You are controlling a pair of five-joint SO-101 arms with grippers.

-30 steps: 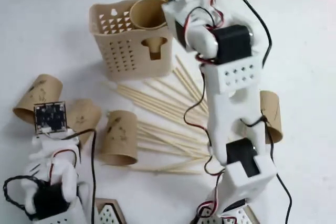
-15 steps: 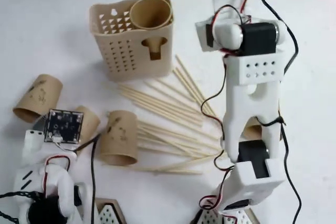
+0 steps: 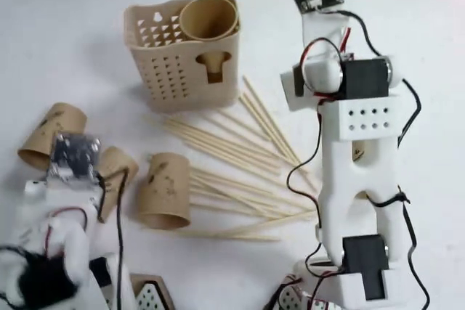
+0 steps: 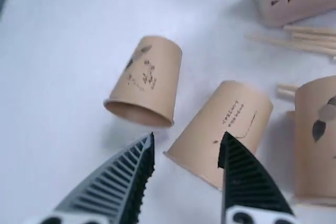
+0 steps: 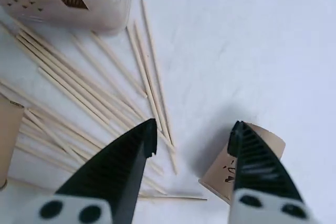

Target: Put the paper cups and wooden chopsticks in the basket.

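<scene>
High view, left edge first, what moved? (A)
left arm [image 3: 62,208] has slid a bit further left, and its wrist is over the two leftmost cups. left gripper [image 4: 187,139] has its jaws wide apart with nothing in them. It hangs above the mouth of the second cup [image 4: 231,111], with the leftmost cup [image 4: 144,80] just beside. Can't tell if there's contact (B)
Middle? (A)
third cup [image 3: 166,190] is on its side, same spot. basket [image 3: 171,70] is upright and already has one cup [image 3: 208,18] inside. wooden chopsticks [image 3: 232,157] are still fanned on the table [image 3: 73,49], none shifted (B)
Right side? (A)
right arm [image 3: 356,143] was at the basket a second ago and has swung off to the right. right gripper [image 5: 195,126] is spread open and empty above the stick ends, with the last cup [image 5: 218,174] just beside one finger (B)
Meaning? (A)
one cup is in, four cups and all the sticks are left. Each arm looks lined up on its next cup (B)
</scene>
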